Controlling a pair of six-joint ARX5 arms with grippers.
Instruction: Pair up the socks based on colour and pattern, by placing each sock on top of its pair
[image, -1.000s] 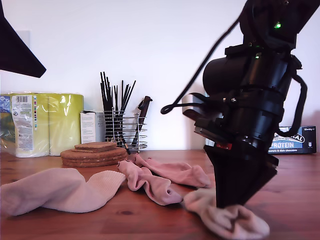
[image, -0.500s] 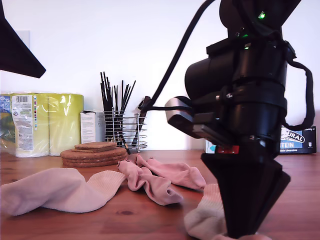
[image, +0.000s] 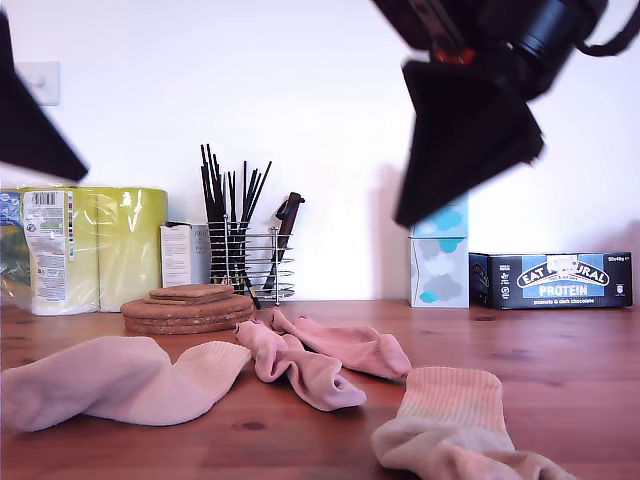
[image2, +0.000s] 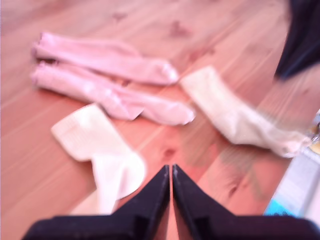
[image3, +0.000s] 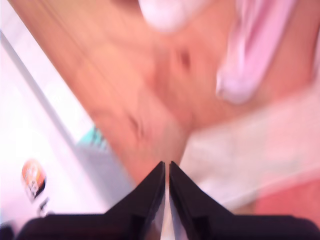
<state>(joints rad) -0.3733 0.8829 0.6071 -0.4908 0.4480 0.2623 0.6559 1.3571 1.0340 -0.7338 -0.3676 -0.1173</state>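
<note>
In the exterior view, a dark arm part (image: 35, 130) cuts into the upper left above the paper rolls (image: 100, 245). Below, on the wooden table (image: 580, 370), lies the left beige sock (image: 120, 385), thick, with a ribbed cuff. Behind it are cork mats (image: 185, 310) and a wire holder (image: 245, 260). The front pink sock (image: 300, 370) and back pink sock (image: 350, 345) are thinner and lie side by side, touching at the ends nearest the mats. The right beige sock (image: 450, 430) lies low at the exterior view's right, apart from the rest, cuff towards the wall. Above it hangs a raised black gripper (image: 408, 212), blurred; I cannot tell which arm it belongs to.

The first wrist view alone shows all four socks from above: the pink ones between the two beige ones, none stacked. My first gripper (image2: 170, 170) has its jaws pressed together, empty. The second wrist view is badly blurred. My second gripper (image3: 166, 167) also has its jaws pressed together, holding nothing.
</note>
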